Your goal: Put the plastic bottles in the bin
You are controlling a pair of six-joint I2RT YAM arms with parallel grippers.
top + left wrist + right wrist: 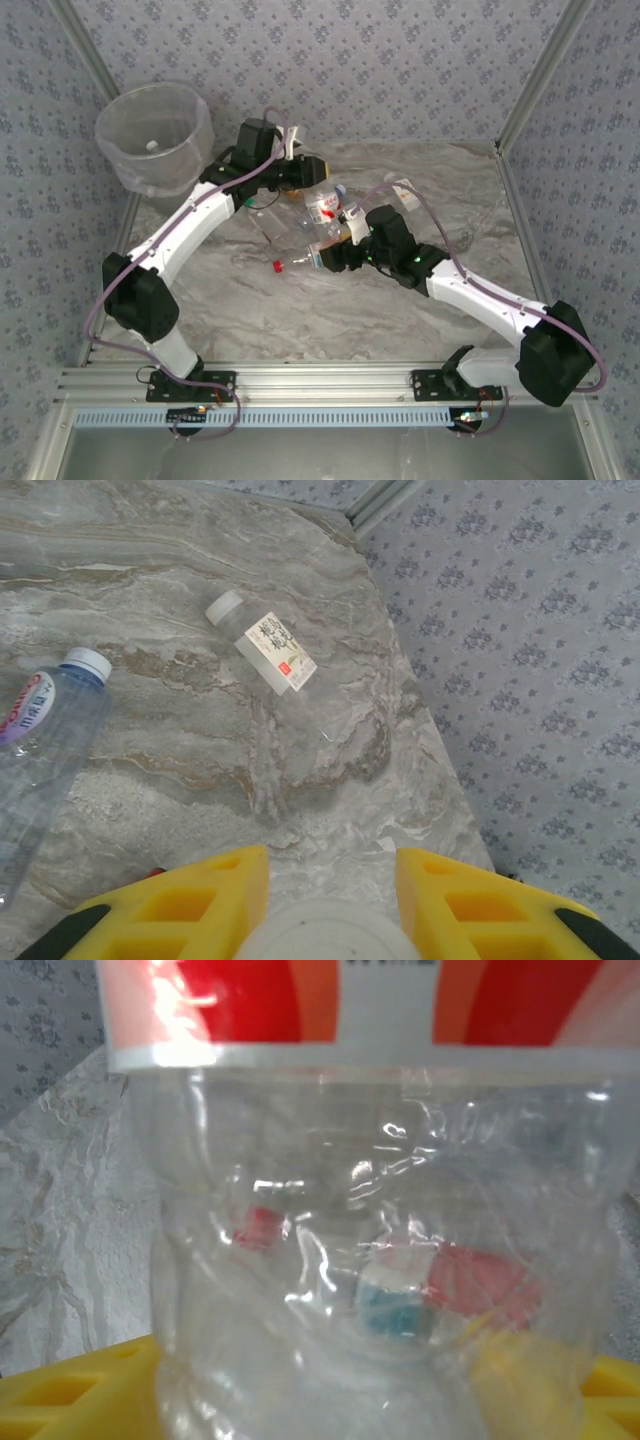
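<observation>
The bin (122, 128) stands at the table's far left corner, and a small white-capped item (152, 147) lies inside it. My left gripper (308, 172) is to the right of it, shut on a plastic bottle whose white cap (325, 932) shows between the yellow fingers (200, 900). My right gripper (335, 255) is at mid-table. Its fingers (80, 1395) stand wide on either side of a clear red-labelled bottle (370, 1210). More bottles lie nearby: a white-labelled one (265, 645), a pale-capped one (45, 740) and a red-capped one (295, 263).
Several loose bottles (325, 208) lie clustered between the two grippers, and another (400, 190) lies further right. Patterned walls close the table (300, 320) at the back and on both sides. The near half of the marble surface is bare.
</observation>
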